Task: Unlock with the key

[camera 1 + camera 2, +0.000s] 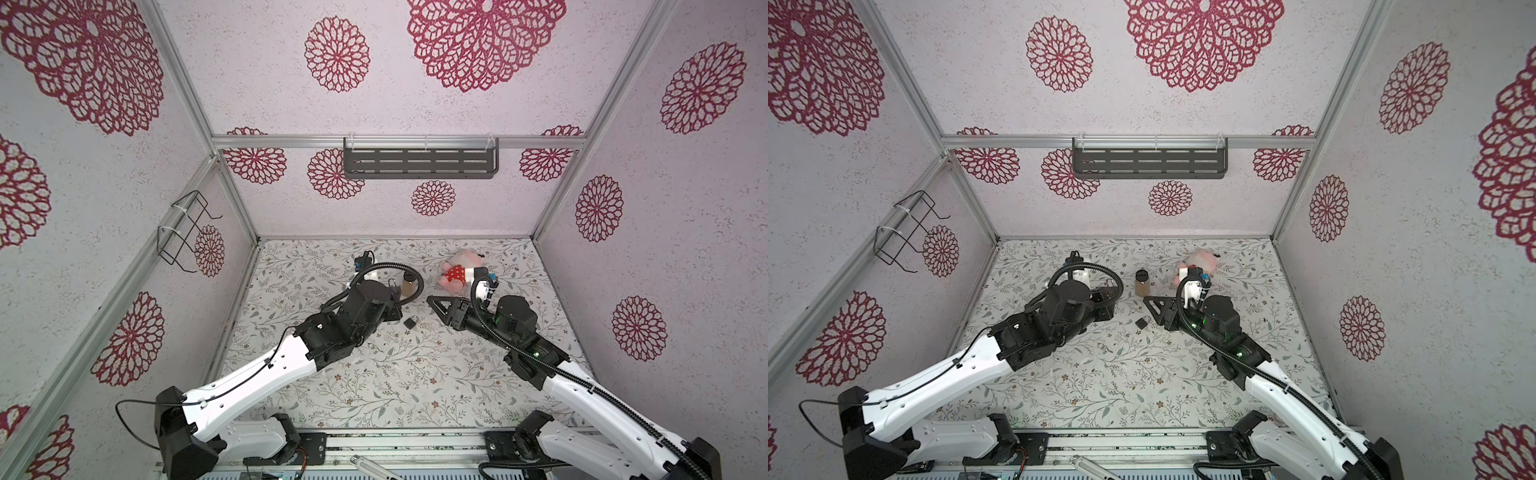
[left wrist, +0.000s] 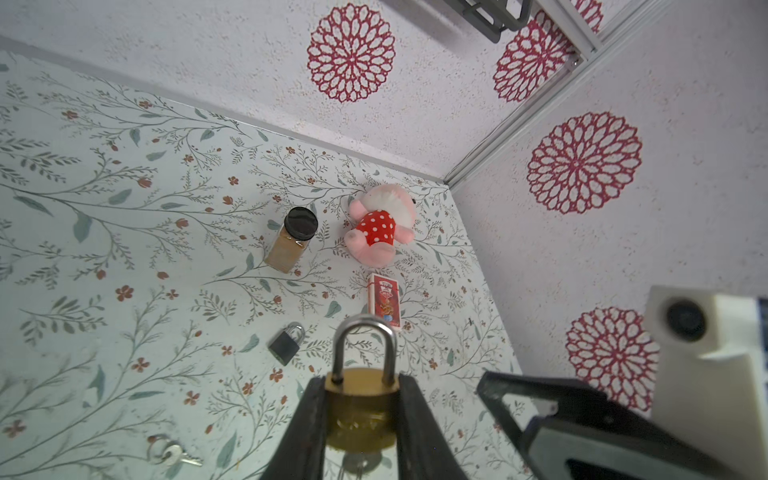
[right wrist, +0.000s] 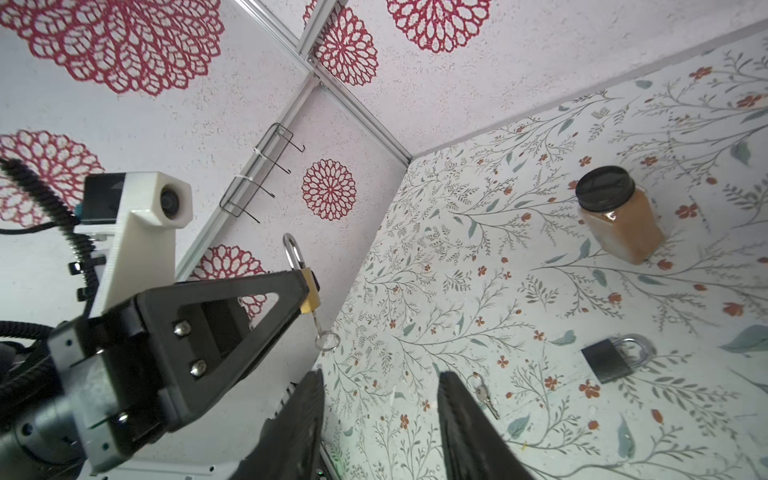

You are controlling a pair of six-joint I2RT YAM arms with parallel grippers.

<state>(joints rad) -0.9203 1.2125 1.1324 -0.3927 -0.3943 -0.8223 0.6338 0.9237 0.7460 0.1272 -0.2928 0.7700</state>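
Observation:
My left gripper point(image 2: 361, 382) is shut on a brass padlock point(image 2: 360, 399), held above the table with its steel shackle pointing away from the wrist. Both shackle legs reach the body. The key point(image 3: 317, 322) sticks out of the padlock's underside, and its ring point(image 3: 327, 341) hangs free. In the right wrist view the padlock point(image 3: 309, 291) shows edge-on between the left fingers. My right gripper point(image 3: 382, 376) is open and empty, just to the right of the padlock and apart from the key. In both top views the left gripper point(image 1: 394, 294) and the right gripper point(image 1: 432, 301) face each other at mid-table.
A black padlock point(image 1: 409, 322) lies on the floral table point(image 1: 415, 374) between the arms. A second key on a ring point(image 2: 170, 453) lies nearer. A brown jar with a black lid point(image 2: 291, 239), a pink plush point(image 2: 378, 226) and a red card box point(image 2: 384, 299) sit farther back.

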